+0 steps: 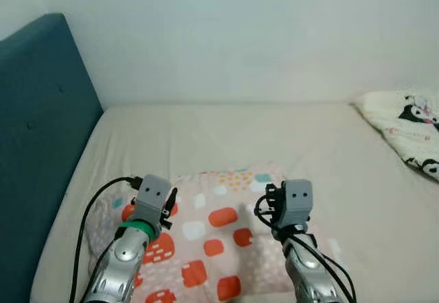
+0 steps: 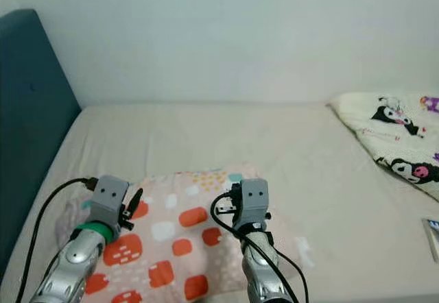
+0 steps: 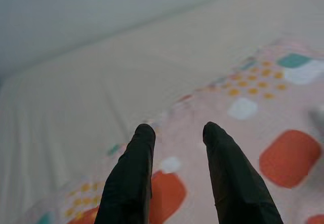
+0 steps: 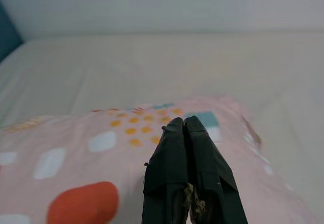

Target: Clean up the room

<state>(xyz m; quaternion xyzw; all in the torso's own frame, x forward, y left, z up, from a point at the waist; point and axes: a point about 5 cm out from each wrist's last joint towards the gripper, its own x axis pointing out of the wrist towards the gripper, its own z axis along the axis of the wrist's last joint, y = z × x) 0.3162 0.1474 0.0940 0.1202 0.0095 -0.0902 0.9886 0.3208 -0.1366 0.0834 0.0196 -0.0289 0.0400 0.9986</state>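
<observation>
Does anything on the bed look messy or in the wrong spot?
A little. The pink pillow with orange patches lies at the bed's front edge, close to the blue headboard. The cartoon blanket sits bunched at the far right edge. Left gripper open, right gripper shut, both over the pillow.

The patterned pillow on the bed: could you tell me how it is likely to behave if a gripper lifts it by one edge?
The patterned pillow looks soft and puffy, so it would probably sag and fold, not stay flat. It seems light for its size. Its fabric cover lying on the bed sheet suggests it would drag, not slide, when pushed.
</observation>
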